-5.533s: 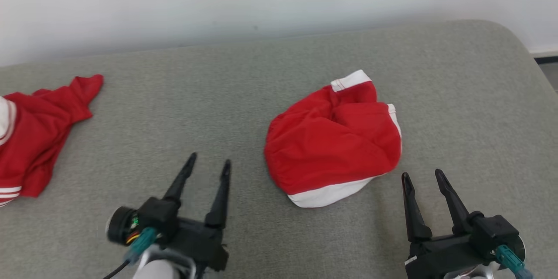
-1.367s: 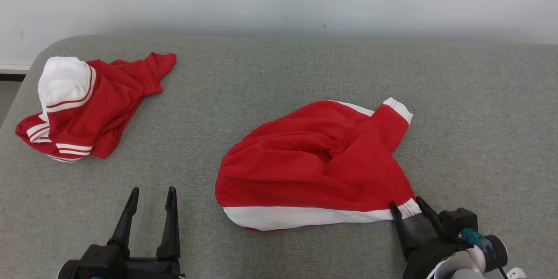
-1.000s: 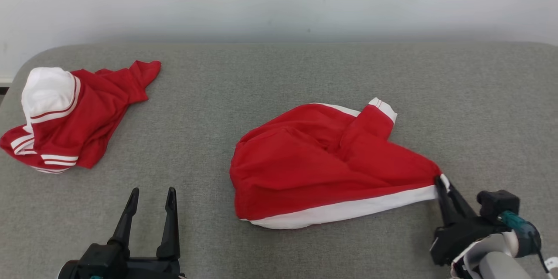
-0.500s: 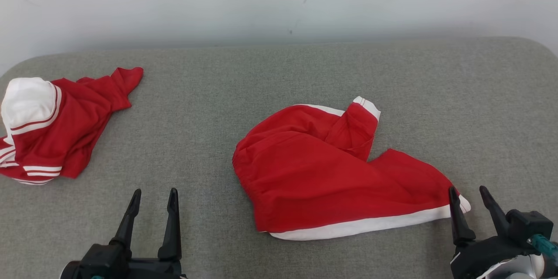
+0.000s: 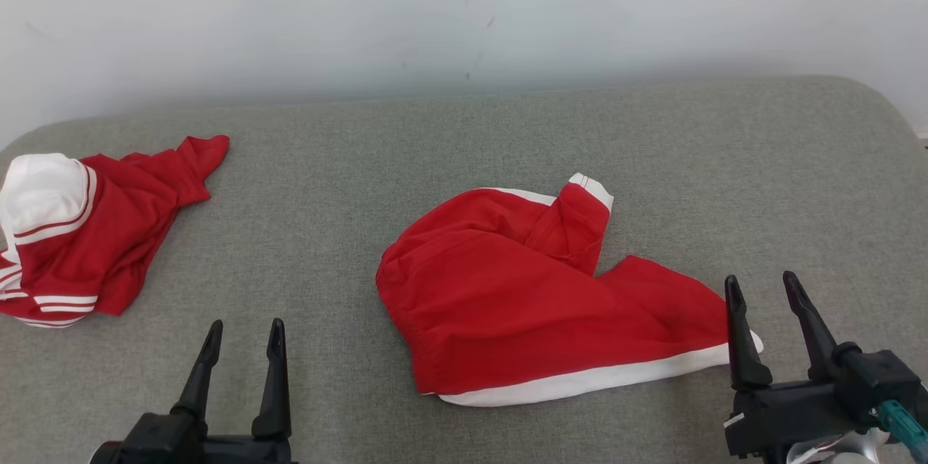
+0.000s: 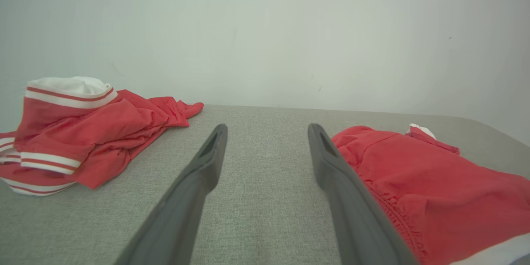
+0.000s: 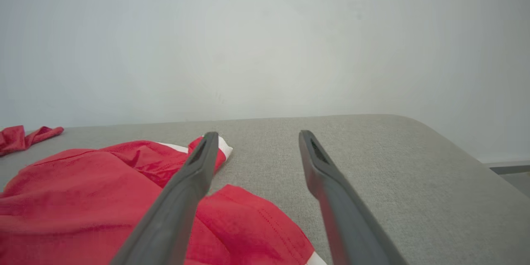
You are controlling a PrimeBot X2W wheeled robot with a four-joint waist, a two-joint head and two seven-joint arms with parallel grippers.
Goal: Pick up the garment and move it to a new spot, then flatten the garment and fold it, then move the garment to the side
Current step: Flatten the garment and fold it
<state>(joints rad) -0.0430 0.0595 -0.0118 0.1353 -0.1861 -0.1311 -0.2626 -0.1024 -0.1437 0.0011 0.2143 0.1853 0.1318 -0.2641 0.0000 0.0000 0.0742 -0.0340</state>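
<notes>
Viewing from head, place: the garment (image 5: 536, 304) lies crumpled on the grey cushion (image 5: 464, 152), right of centre, and neither gripper holds it.
Head, fingers: the left gripper (image 5: 246, 323) has its fingers apart over bare cushion, well left of the garment. The right gripper (image 5: 760, 279) also has its fingers apart, one of them crossing the white hem's right corner.
Head, risk: that finger could snag the hem corner and drag the whole cloth instead of spreading it. A pull further right would bring it nearer the cushion's rounded end.
Head, axis: the long axis runs left to right, dipping toward the near right. The white hem is along the near edge, and one cuff is folded over, pointing at the wall.
Head, bystander: a second garment (image 5: 94, 232) lies far left, well apart, and reaching for it by mistake is a risk.
Left wrist, fingers: they are spread with nothing between them.
Left wrist, risk: the gathered edge beside the right-hand finger is bunched, so a pinch there may catch several layers.
Left wrist, axis: the garment stretches away to the right.
Right wrist, fingers: they are spread and empty.
Right wrist, risk: the folded cuff, if left as it is, would be trapped in the fold.
Right wrist, axis: the cloth spreads leftward, with the cuff just behind the left-hand fingertip.
</notes>
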